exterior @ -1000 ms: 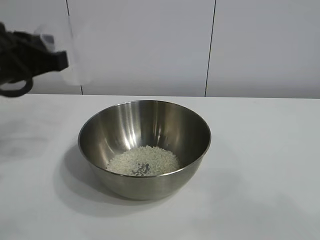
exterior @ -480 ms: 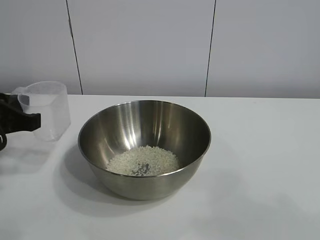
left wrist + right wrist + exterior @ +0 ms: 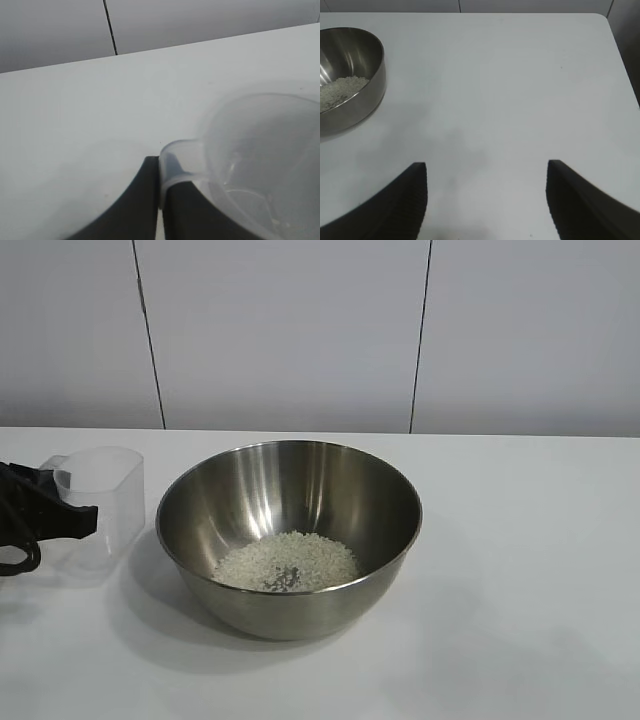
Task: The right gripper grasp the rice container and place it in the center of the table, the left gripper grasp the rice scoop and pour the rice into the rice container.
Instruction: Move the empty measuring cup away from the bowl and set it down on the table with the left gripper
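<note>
Left gripper (image 3: pixel 85 520) at the frame's left edge pinches the empty rice scoop's (image 3: pixel 100 508) handle, beside the rice container (image 3: pixel 288 536) holding rice (image 3: pixel 287 561); right gripper (image 3: pixel 485 195) spread wide, empty

The rice container (image 3: pixel 288 538) sits on the table (image 3: pixel 520 570), about midway across it in the exterior view, with the rice (image 3: pixel 286 561) heaped in its bottom. Just to its left stands the rice scoop (image 3: pixel 99 508), upright, close beside the container's wall — whether it rests on the table cannot be told. The left gripper (image 3: pixel 72 519) lies left of the scoop, at the scoop's handle. The right gripper (image 3: pixel 486 192) hangs over bare table, well apart from the container.
</note>
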